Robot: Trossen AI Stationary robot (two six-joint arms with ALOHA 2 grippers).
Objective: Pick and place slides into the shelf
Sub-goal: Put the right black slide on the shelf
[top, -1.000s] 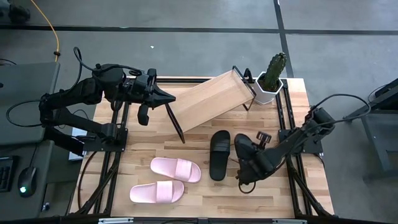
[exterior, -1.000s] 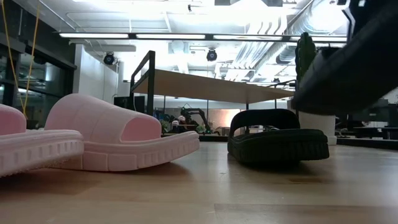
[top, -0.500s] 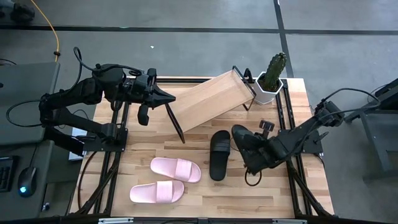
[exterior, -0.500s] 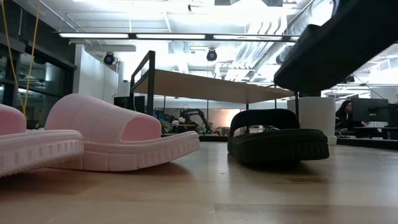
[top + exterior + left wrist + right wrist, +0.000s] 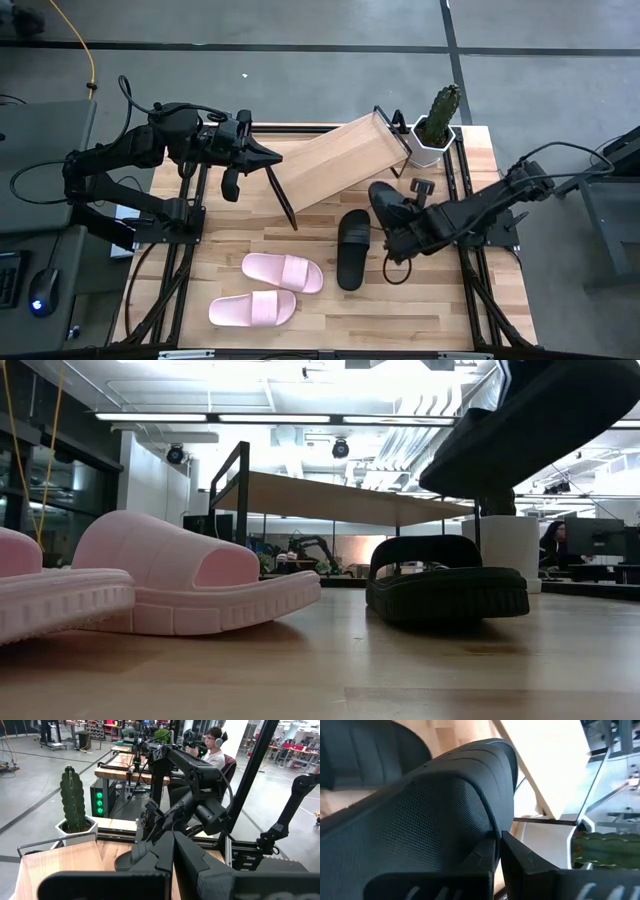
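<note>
Right gripper [image 5: 405,228], clamped on a black slide [image 5: 385,203] held off the table, has the shelf [image 5: 335,160] lying up-left of it at frame centre, plank running diagonally.

One black slide [image 5: 385,205] is off the surface, tilted, toe toward the shelf [image 5: 335,160], clamped in the right gripper [image 5: 405,228]. The other black slide [image 5: 352,248] lies flat just beside it, lengthwise toward the shelf. Two pink slides [image 5: 283,272] [image 5: 252,309] lie flat side by side nearer the front, pointing sideways. The shelf, a light-wood plank with dark end panels, sits askew at the back with nothing on it.
</note>
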